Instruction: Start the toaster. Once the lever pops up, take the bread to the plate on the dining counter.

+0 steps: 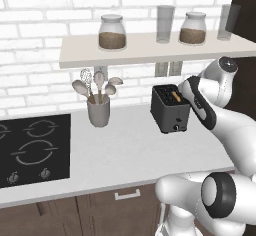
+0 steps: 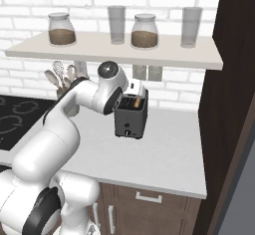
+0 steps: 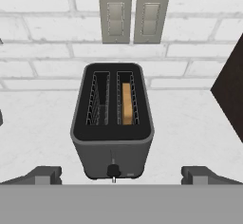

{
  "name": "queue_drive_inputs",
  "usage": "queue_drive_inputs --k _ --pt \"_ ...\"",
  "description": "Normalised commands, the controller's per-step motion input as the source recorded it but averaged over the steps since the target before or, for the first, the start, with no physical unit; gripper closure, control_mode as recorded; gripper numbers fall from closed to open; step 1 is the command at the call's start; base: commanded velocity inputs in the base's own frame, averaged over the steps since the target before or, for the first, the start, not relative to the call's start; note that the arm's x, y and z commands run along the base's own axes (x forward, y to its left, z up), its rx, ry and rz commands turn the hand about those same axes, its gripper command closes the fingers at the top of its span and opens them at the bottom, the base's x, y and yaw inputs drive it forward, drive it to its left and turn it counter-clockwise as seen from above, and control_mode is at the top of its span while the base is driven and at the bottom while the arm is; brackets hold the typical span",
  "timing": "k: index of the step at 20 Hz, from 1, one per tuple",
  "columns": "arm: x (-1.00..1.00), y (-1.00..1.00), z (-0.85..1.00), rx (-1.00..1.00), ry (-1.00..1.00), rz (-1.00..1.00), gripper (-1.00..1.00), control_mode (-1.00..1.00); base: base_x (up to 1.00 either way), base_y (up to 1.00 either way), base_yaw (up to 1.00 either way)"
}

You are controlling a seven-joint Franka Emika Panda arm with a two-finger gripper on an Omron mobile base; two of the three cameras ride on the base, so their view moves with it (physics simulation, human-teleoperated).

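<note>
The dark grey toaster [image 1: 170, 112] [image 2: 131, 118] [image 3: 113, 123] stands on the grey-white worktop near the brick wall. One golden-tan slice of bread [image 3: 126, 103] [image 1: 176, 97] [image 2: 137, 101] stands on edge in the right slot, and the left slot is empty. A small knob [image 3: 113, 171] sits low on the toaster's front face. My gripper [image 3: 123, 175] hovers above the front of the toaster, looking down on it. It is open, its fingertips [image 3: 47, 174] spread wide to either side and holding nothing. The plate and the dining counter are out of view.
A grey holder of wooden utensils [image 1: 98, 111] stands left of the toaster, with a black hob [image 1: 32, 147] further left. A shelf [image 2: 114, 50] with jars and glasses hangs overhead. Two wall switches [image 3: 134, 16] sit behind the toaster. A tall dark cabinet [image 2: 231, 104] bounds the worktop's right end.
</note>
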Motion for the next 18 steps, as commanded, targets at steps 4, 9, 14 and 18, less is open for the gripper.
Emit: queue_drive_inputs --k 4,9,14,18 --pt "0.0 0.0 0.0 0.0 0.0 0.0 -1.0 -1.0 0.0 0.0 0.0" --pt "0.0 0.0 0.0 0.0 0.0 0.0 -1.0 -1.0 0.0 0.0 0.0" --pt "0.0 0.0 0.0 0.0 0.0 0.0 -1.0 -1.0 0.0 0.0 0.0" --pt "0.0 0.0 0.0 0.0 0.0 0.0 -1.0 -1.0 0.0 0.0 0.0"
